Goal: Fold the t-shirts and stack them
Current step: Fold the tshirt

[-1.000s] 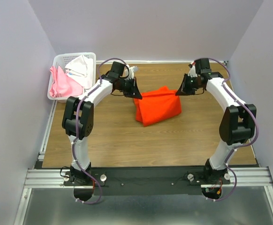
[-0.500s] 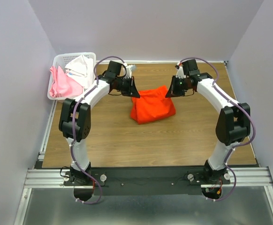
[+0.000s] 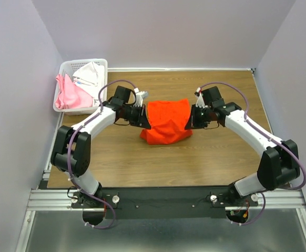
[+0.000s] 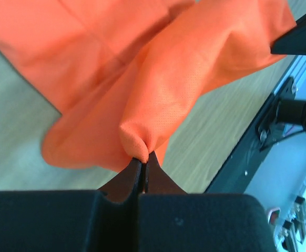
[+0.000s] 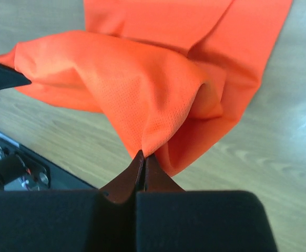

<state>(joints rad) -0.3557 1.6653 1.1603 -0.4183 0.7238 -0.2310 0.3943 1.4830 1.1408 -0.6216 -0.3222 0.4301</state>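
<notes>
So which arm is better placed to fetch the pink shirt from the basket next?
Left, probably: left claw sits nearer the basket than right claw; both pinch the orange t-shirt.

You have nothing to read here: no words, labels, brands, numbers or signs show legibly in any of the three views. The orange t-shirt (image 3: 165,122) shows only plain cloth, from above and close up in both wrist views.
</notes>
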